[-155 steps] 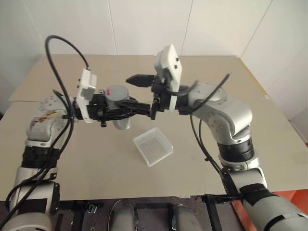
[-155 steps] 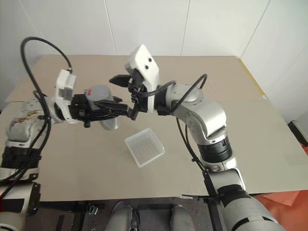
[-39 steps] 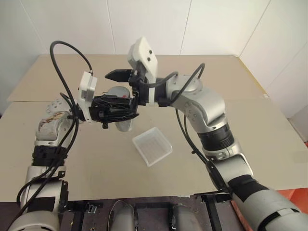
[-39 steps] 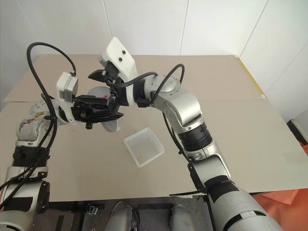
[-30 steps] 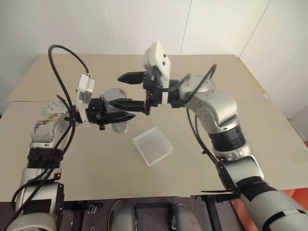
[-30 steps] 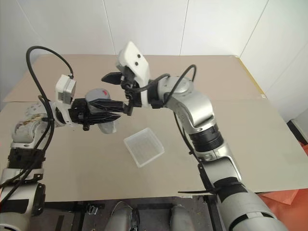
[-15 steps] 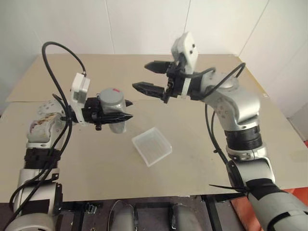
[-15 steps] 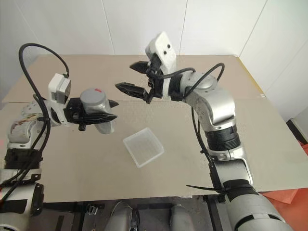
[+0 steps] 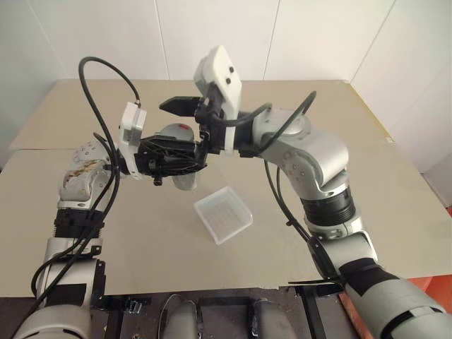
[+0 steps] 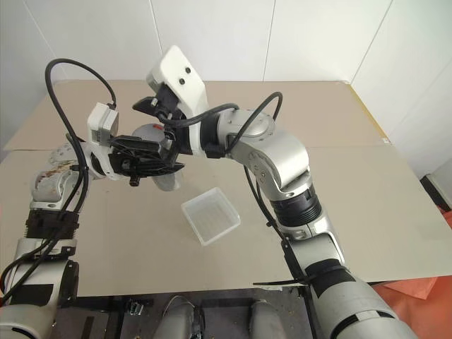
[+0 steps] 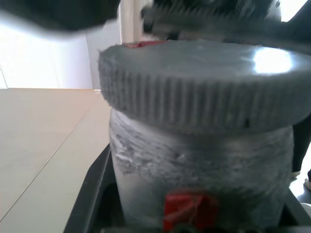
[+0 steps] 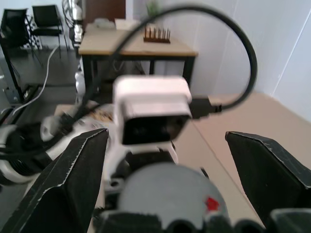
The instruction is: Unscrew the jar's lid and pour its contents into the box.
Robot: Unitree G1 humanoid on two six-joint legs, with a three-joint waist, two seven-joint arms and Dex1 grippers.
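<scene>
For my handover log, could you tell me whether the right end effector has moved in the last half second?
Yes: the right end effector swung left, from right of the box to over the jar.

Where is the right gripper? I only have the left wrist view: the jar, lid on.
Observer: The right gripper is open, one finger on each side of the lid, not closed on it.
Operator: And where is the box?
Observer: The box lies on the table, lower than the jar and toward the robot's right.
Operator: Anything in it?
Observer: It looks empty; I see its ribbed bottom.
</scene>
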